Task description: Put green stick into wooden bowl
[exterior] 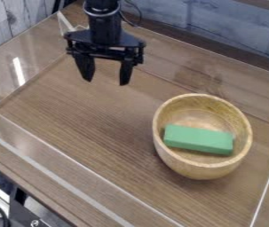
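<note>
The green stick (198, 139) lies flat inside the wooden bowl (203, 105), which sits at the right of the table. My black gripper (105, 75) hangs over the table's upper left, well away from the bowl. It points down, its two fingers are spread apart, and nothing is between them.
Clear acrylic walls (18, 71) fence the wooden tabletop (89, 133) on the left, front and right. A tiled wall runs behind the table. Dark gear shows past the front left corner (0, 208).
</note>
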Tool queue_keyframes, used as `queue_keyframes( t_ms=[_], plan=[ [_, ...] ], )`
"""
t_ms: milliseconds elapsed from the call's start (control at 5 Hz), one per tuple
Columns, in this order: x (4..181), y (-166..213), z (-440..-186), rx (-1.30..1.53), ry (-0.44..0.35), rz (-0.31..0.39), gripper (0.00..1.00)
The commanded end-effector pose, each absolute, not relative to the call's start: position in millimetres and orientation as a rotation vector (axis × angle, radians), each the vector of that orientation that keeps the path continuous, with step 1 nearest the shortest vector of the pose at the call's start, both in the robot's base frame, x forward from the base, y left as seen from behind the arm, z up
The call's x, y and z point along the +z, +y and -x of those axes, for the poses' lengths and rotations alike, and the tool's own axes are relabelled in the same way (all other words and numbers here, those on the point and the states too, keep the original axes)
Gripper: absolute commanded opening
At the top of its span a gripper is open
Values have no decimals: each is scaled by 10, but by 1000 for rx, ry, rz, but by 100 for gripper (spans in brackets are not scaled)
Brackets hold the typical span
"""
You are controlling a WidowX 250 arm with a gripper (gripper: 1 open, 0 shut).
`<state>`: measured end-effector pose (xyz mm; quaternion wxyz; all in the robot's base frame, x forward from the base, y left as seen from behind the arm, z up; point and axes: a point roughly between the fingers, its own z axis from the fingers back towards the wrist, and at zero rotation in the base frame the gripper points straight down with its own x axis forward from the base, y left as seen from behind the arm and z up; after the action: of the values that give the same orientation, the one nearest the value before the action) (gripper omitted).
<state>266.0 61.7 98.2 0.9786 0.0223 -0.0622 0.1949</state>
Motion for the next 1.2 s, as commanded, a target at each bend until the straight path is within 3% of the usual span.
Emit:
queue_keyframes(
  t_ms=[0, 400, 600, 800, 1000],
  plan=[
    [1112, 639, -2694, 412, -165, -51, 100],
    [960, 796, -2635, 453, -157, -47, 100],
    [968, 633, -2629, 506, -154, -51, 100],
    [1063, 477, -2649, 513, -162, -43, 100],
    [1211, 620, -2726, 414, -178, -36, 100]
  ],
)
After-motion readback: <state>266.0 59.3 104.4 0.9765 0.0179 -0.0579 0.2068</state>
